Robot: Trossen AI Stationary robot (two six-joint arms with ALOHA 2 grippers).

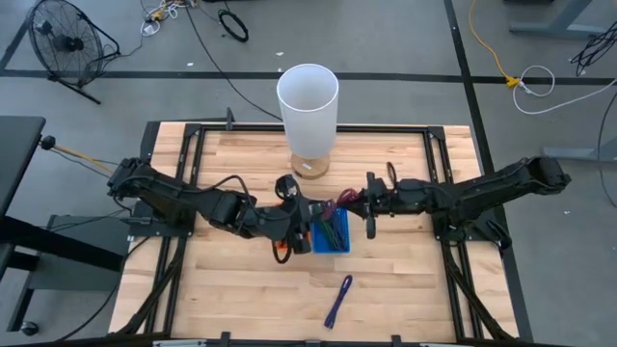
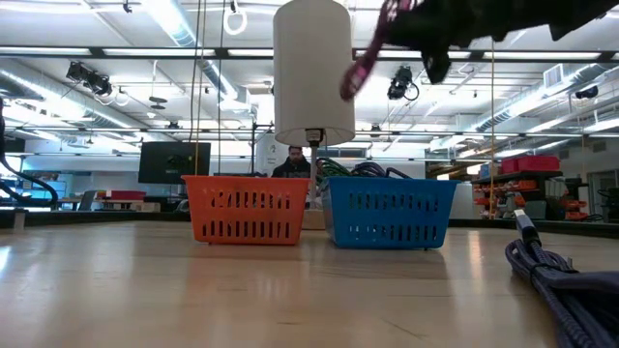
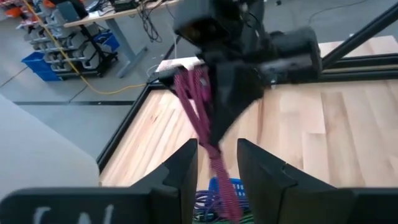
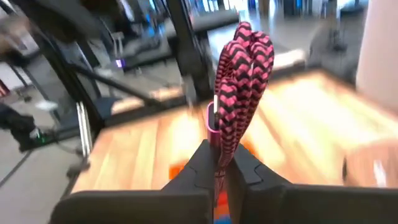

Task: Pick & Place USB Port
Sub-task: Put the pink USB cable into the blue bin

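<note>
Right over the middle of the table, the right gripper [image 1: 353,200] has a pink-and-black braided USB cable [image 4: 239,74] pinched between its fingers, closed tight on it. In the right wrist view the bundled cable stands up out of the narrow gap between the two dark fingers [image 4: 202,163]. From the low view the same cable dangles well above the table, just to the right of the white cylinder [image 2: 311,70] and above the blue basket [image 2: 389,212].

The left gripper [image 1: 301,229] sits close by, beside the blue basket. In the left wrist view its fingers [image 3: 181,167] are parted, with a clear gap between them and nothing clamped; the pink cable hangs down through that gap from the other arm's gripper, and I can't say whether it brushes them.

The blue basket already has a tangle of green and dark cables in it. Just left of it in the low view, touching or nearly so, stands an orange basket [image 2: 248,210]; from above it is mostly hidden under the left arm. The tall white cylinder rests on a round wooden base [image 1: 310,167] at the far side of the wooden table [image 1: 405,280].

Another purple cable [image 1: 337,300] lies alone on the near part of the table, well apart from the baskets. Beyond the table a person [image 2: 293,160] is partly visible behind the baskets.
</note>
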